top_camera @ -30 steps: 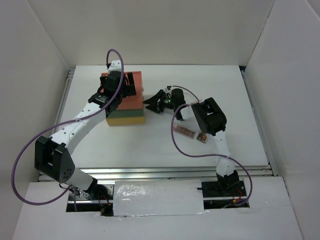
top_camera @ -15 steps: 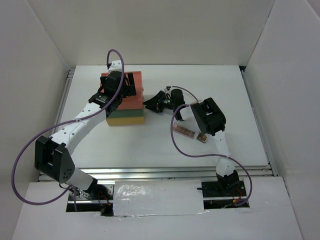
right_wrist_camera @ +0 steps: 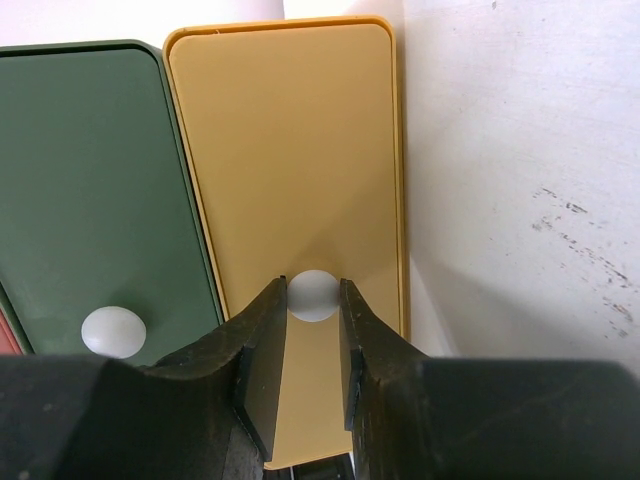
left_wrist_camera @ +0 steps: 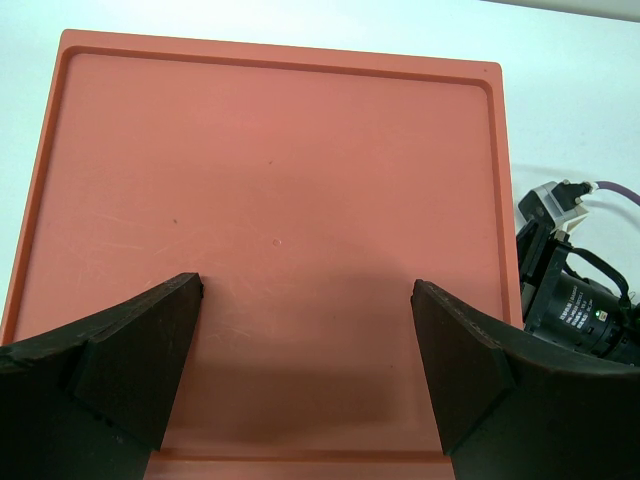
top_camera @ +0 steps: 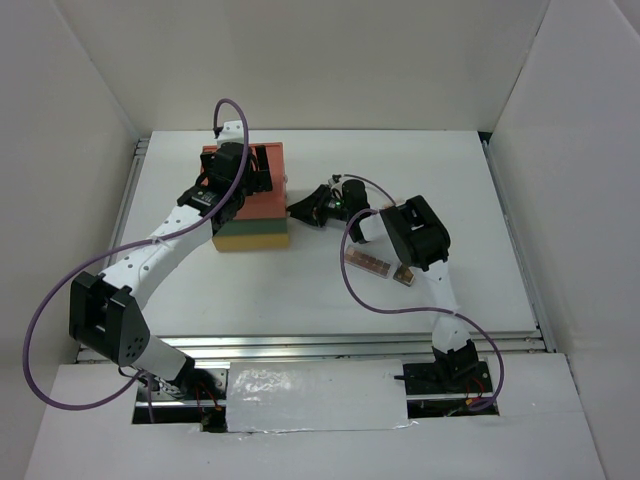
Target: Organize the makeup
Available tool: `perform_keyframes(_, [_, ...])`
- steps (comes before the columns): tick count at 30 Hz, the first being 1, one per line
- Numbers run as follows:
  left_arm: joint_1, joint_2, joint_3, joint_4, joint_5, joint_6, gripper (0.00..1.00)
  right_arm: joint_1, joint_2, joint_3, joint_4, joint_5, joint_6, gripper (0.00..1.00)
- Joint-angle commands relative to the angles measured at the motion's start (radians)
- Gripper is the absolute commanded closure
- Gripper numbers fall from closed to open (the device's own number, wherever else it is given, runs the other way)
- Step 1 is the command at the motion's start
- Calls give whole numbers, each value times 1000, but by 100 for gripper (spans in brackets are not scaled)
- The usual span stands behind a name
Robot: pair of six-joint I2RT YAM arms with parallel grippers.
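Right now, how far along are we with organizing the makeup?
Nothing visibly stowed: a palette lies on the table. In hand: right gripper pinches the knob of the shut yellow drawer; left gripper open over the orange box top. Left: open it, load makeup.

1 long brownish palette (top_camera: 371, 264), apparently flat, angled

No text can be read anywhere. The only print in view is a line of tiny white lettering on the black body of the right gripper at the right edge of the left wrist view, beside the orange box top (left_wrist_camera: 270, 200), too small to make out.
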Motion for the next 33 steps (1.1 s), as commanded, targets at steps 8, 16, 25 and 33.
perform_keyframes(8, [-9,4,-25,-46,15,-12,1,-32,-57,-35,-62,-40,-61,91])
perform_keyframes(16, [-9,7,-25,-46,15,-14,1,-87,-113,-96,-70,-69,-100,93])
perform_keyframes(25, [-9,1,-27,-47,11,-14,1,-154,-157,-138,-120,-106,-165,95])
perform_keyframes(33, [-9,1,-29,-44,12,-15,1,-213,-211,-187,-145,-126,-202,96])
